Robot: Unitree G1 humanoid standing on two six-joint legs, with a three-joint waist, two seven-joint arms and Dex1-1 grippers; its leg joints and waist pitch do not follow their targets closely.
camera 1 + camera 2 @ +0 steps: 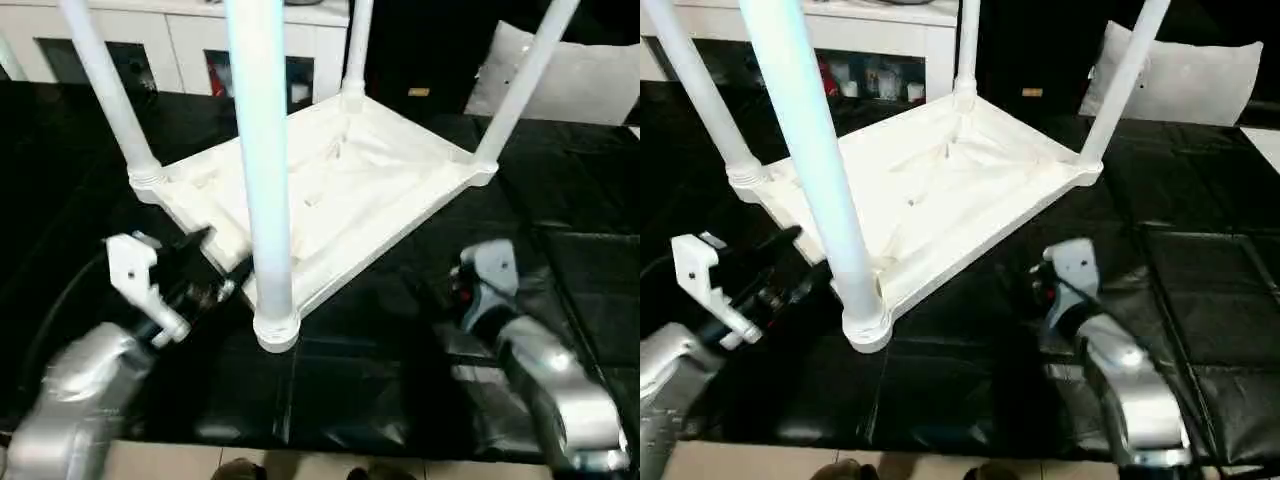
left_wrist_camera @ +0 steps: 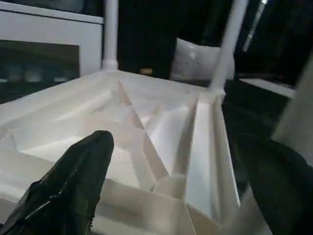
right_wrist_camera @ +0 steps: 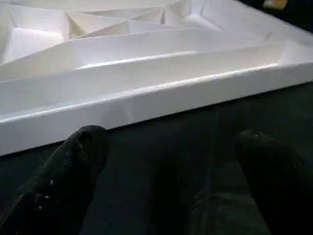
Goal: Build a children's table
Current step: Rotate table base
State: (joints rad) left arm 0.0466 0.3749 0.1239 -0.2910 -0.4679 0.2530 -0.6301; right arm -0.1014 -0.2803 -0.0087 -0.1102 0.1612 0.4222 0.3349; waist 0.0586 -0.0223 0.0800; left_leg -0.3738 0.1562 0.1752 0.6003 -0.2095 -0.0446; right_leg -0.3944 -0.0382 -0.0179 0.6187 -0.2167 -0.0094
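Looking down over my forearms, I have the children's table (image 1: 340, 190) lying upside down on the black mat (image 1: 560, 280), ribbed underside up, with all four legs standing in their corner sockets. On the left, my left gripper (image 1: 205, 262) hovers just beside the table's near-left edge, fingers spread wide and holding nothing; the left wrist view looks straight across the ribs. Dead centre, the nearest leg (image 1: 262, 160) rises out of its socket (image 1: 277, 328) right in front of me. Over on the right, my right gripper (image 1: 1032, 290) sits low on the mat near the long side rim (image 3: 146, 98), jaws apart too, empty. To my eye the legs are all in, so the step in hand is the turnover. Next move calls for both grippers closing on opposite rims and lifting together, evenly, or it twists. Behind stands the white cabinet (image 1: 190, 40).
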